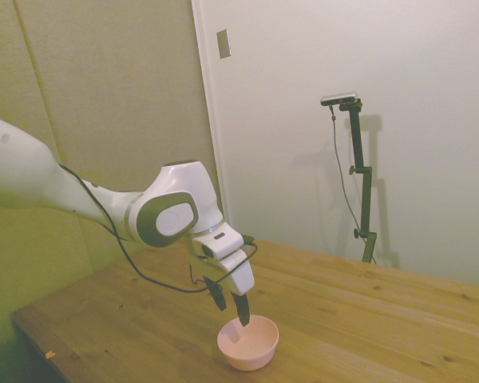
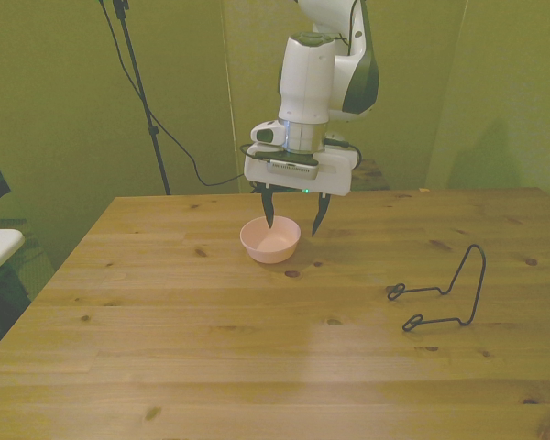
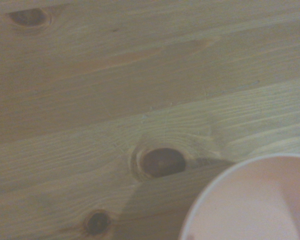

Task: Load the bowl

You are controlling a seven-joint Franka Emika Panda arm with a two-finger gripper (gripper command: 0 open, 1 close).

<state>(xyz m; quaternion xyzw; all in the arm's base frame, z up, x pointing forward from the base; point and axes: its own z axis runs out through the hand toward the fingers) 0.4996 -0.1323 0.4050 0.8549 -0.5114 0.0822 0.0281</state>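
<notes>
I count one small round pale pink plastic bowl [image 2: 270,240], centre-left of the front view on the wooden plank table [image 2: 211,348]. My one white two-finger gripper [image 2: 294,218] hangs over it, fingers spread open, one dipping inside the rim. One bent black wire stand [image 2: 445,291] sits well apart, right.

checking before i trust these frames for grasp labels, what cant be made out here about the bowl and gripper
- Side view: one finger dips over the bowl rim; whether it touches is too small to tell.
- Front view: the open gripper straddles the bowl's right rim; the near wall hides part of the inside.
- Wrist view: the picture's edge cuts off most of the bowl.
- Front view: what the wire stand is for is unclear.
</notes>
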